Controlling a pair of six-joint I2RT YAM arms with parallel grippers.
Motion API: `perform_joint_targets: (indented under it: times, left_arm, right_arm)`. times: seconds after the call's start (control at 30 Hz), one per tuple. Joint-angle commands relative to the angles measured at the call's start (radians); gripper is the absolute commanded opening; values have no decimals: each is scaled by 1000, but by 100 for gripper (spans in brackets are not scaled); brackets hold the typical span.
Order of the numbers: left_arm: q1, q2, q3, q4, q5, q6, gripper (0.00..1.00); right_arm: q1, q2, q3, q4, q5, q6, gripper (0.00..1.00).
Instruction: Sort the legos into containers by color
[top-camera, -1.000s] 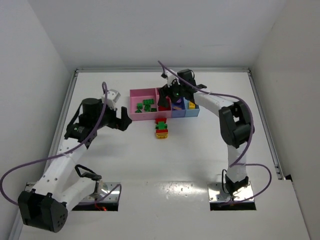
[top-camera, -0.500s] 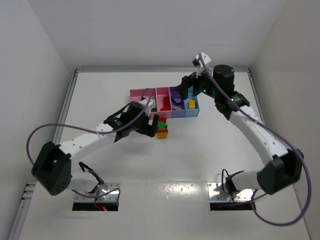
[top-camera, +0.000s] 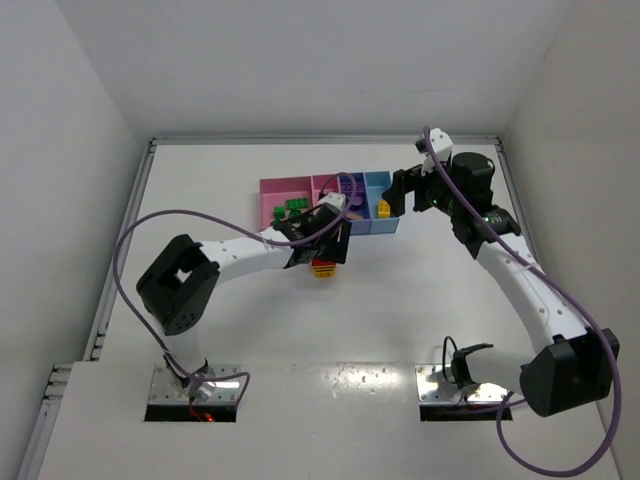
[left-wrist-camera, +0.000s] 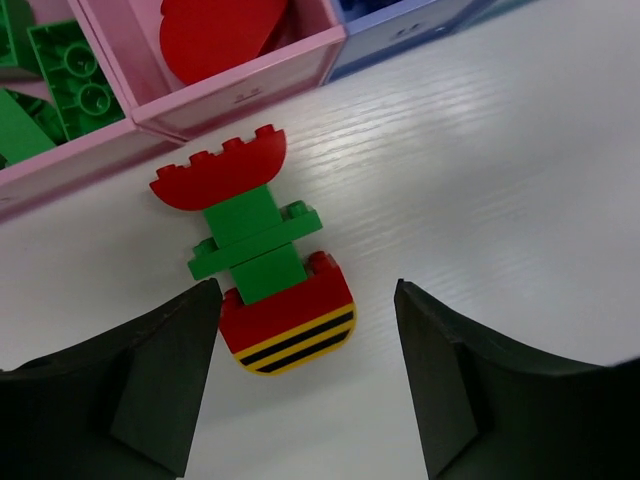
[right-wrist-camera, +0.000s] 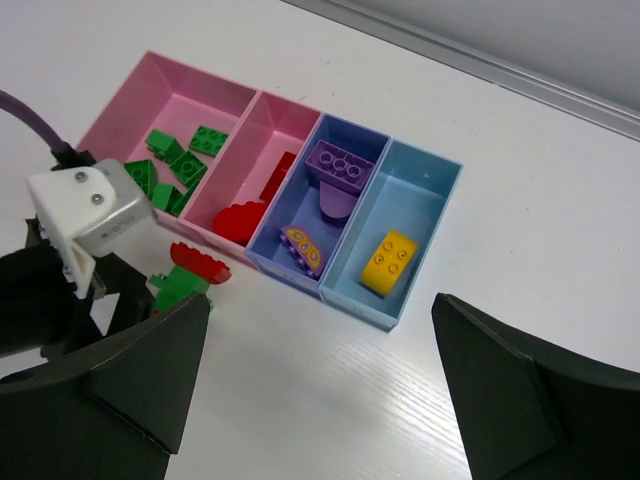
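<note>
A clump of legos (left-wrist-camera: 262, 270) lies on the table just in front of the containers (top-camera: 272, 195): a red scalloped brick, green bricks, and a red base with yellow and black stripes. My left gripper (left-wrist-camera: 305, 385) is open low over the clump (top-camera: 323, 266), its left finger beside the striped base and its right finger well clear. Green legos (right-wrist-camera: 175, 165) lie in the wide pink bin, red ones (right-wrist-camera: 240, 220) in the narrow pink bin, purple ones (right-wrist-camera: 340, 165) in the purple-blue bin, a yellow one (right-wrist-camera: 388, 262) in the light blue bin. My right gripper (right-wrist-camera: 320, 390) hangs open and empty, above and right of the bins.
The narrow pink bin's front wall (left-wrist-camera: 240, 90) stands close behind the clump. The left arm (top-camera: 240, 255) stretches across the table's left half. Walls enclose the table at the back and on both sides.
The left arm swung from the left side across to the clump and its jaws narrowed. The right arm drew back from over the bins toward the right.
</note>
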Motion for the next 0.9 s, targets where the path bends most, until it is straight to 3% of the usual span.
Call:
perform_joint_targets:
  times: [0.0, 0.33, 0.87]
  left_arm:
    - [-3, 32, 48, -11, -68, -77, 75]
    - [-3, 163, 134, -77, -118, -141, 75]
    - [-3, 197, 88, -65, -189, -160, 71]
  right_arm:
    - [-17, 1, 9, 26, -24, 15, 93]
    - [-46, 1, 0, 35, -77, 35, 93]
    - [-46, 10, -27, 55, -105, 26, 93]
